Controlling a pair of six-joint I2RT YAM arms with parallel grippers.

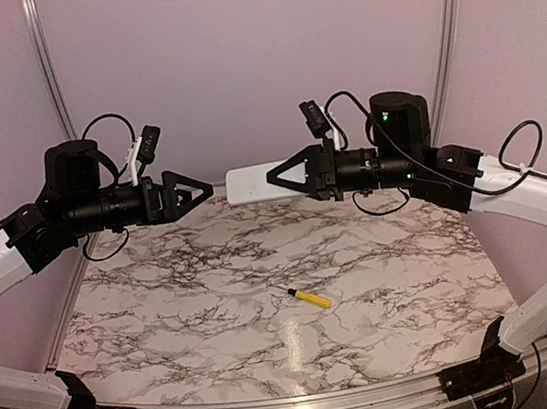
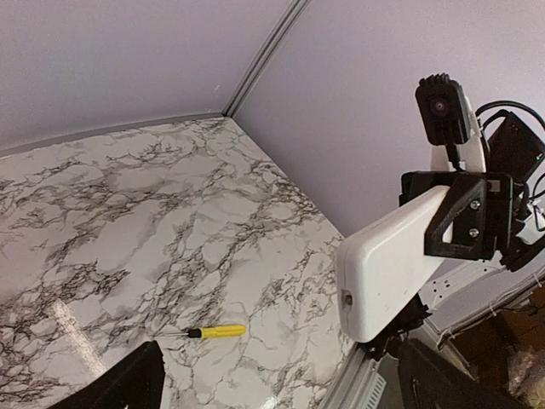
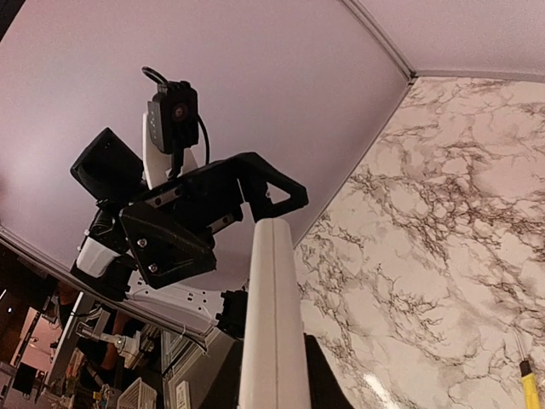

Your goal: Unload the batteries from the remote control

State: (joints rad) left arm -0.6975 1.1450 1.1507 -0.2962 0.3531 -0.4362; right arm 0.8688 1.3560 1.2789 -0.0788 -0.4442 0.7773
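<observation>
the right jaws are clamped on the remote control [image 1: 247,185], up above the counter [image 1: 215,293]. its long side runs sideways, pointing at the left jaws, which are wide apart.

Under me I see a marble-patterned table [image 1: 212,273], white with dark grey veins and a patch of glare on its near part. A small screwdriver [image 1: 311,298] lies flat on it, a little right of the middle, with a yellow handle and a black tip, nothing touching it. Behind the table stand plain lilac walls [image 1: 253,46], with a silver frame post [image 1: 45,63] rising at each back corner
</observation>
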